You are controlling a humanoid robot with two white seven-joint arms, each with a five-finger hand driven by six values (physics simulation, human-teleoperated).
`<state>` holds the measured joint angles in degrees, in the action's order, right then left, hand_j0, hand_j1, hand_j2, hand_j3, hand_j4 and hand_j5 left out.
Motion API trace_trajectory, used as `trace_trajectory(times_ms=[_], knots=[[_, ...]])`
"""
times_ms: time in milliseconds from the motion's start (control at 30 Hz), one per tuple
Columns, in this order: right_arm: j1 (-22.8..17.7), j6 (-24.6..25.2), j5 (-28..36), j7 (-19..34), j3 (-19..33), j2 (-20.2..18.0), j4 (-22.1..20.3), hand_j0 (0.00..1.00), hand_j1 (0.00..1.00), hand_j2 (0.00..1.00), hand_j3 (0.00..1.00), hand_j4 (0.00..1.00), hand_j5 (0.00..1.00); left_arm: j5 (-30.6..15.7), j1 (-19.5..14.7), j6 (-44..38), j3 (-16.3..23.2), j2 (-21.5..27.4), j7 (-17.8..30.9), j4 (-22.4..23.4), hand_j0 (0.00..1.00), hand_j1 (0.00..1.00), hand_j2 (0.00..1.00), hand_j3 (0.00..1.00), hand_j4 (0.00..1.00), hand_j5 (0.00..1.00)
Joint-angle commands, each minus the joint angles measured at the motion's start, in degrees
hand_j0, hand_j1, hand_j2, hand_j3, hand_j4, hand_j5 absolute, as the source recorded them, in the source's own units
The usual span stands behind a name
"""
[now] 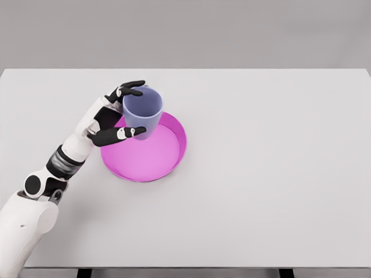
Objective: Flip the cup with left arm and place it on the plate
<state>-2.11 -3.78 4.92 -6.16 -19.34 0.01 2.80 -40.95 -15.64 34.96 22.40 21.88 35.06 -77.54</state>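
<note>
Over the magenta plate [145, 165], at its upper-left edge: left hand [113, 119] clamped on the lavender cup [142, 113], black fingers [132, 90] wrapped round its wall. Cup mouth up, slightly tilted. Whether it touches the plate cannot be told. Plate rests on white worktop [278, 174].

White table [278, 191] (matte top), dark legs at bottom edge, grey backdrop behind

One lavender cup [142, 112], one magenta plate [152, 155], one white table [278, 174]. One robot arm in view, the left, with one five-finger hand [116, 116]. Two dark table legs [286, 273] visible at bottom edge.
</note>
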Motion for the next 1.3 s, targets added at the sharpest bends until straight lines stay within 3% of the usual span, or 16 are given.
trace_trajectory(times_ms=[0,600,733,900,1133,1267], knots=[[0.00,0.00,0.00,0.00,0.00,-0.01,0.01,1.00,1.00,1.00,1.00,1.00,1.00,0.34,0.00,0.04,0.01,-0.09,-0.06,1.43,0.66,0.66,0.66,0.66,0.66,0.66],[0.00,0.00,0.00,0.00,0.00,-0.01,0.01,1.00,1.00,1.00,1.00,1.00,1.00,1.93,0.44,0.04,0.01,-0.53,-0.06,0.99,0.66,0.66,0.66,0.66,0.66,0.66],[0.00,0.00,0.00,0.00,0.00,-0.01,0.01,1.00,1.00,1.00,1.00,1.00,1.00,2.54,0.44,0.04,0.01,-0.26,-0.06,0.81,0.83,0.83,0.83,0.83,0.83,0.83],[0.00,0.00,0.00,0.00,0.00,-0.01,0.01,1.00,1.00,1.00,1.00,1.00,1.00,2.54,0.53,0.04,0.01,0.00,-0.06,0.64,0.84,0.84,0.84,0.84,0.84,0.84],[0.00,0.00,0.00,0.00,0.00,-0.01,0.01,1.00,1.00,1.00,1.00,1.00,1.00,2.54,0.53,0.04,-0.08,0.09,-0.06,0.64,0.96,0.96,0.96,0.96,0.96,0.96],[0.00,0.00,0.00,0.00,0.00,-0.01,0.01,1.00,1.00,1.00,1.00,1.00,1.00,2.63,0.62,0.04,-0.26,0.18,-0.06,0.64,0.98,0.98,0.98,0.98,0.98,0.98]])
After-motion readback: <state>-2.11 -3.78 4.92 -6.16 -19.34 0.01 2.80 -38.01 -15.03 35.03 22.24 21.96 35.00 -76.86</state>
